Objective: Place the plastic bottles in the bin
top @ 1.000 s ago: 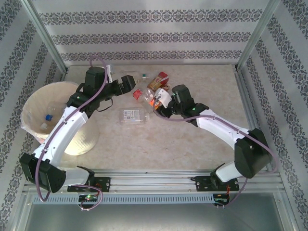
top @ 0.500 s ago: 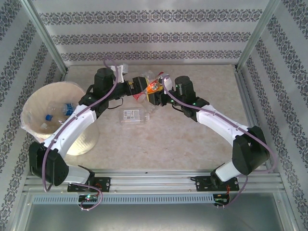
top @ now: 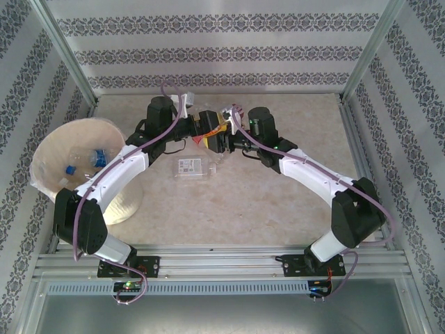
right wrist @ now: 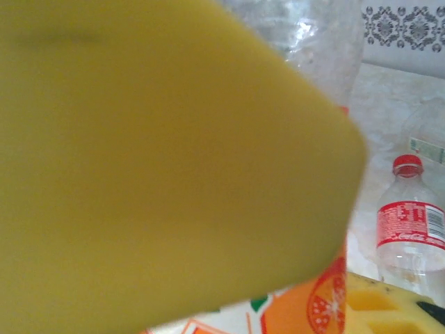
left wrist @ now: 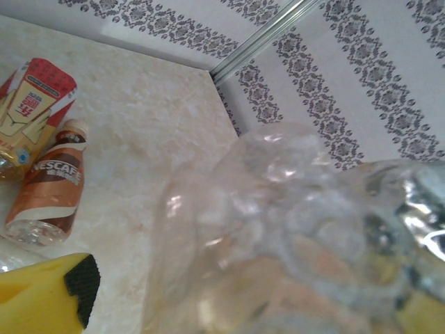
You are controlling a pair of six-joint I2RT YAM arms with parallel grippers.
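From above, the two arms meet over the far middle of the marbled surface (top: 229, 209), with the left claw (top: 208, 125) and the right claw (top: 227, 140) nearly nose to nose. The left claw stands wide around a crumpled clear bottle (left wrist: 292, 229) that looms large in its wrist camera. Its yellow finger (left wrist: 42, 299) with the black pad sits just off the bottle's side, not touching. I cannot tell whether the other finger touches it. Beyond that bottle, two more lie side by side on the surface: a brown Nescafé bottle (left wrist: 49, 191) and, touching it, a bottle with a red and cream label (left wrist: 31, 104). The right claw is narrow, pinching an orange-labelled bottle (right wrist: 306, 303) between its blurred yellow finger (right wrist: 160, 160), very close to the lens, and the lower one. Past it, a clear Coca-Cola bottle (right wrist: 410, 226) with a red cap and red label lies on the surface. In the overhead view, a flattened clear bottle with a white label (top: 191, 167) lies on the surface just nearer than both claws. The bin (top: 125, 203) sits at the left edge, well apart from the claws, with the left arm reaching across its right side. Inside it lie a blue-capped bottle (top: 69, 169) and another clear bottle with blue on it (top: 97, 157).
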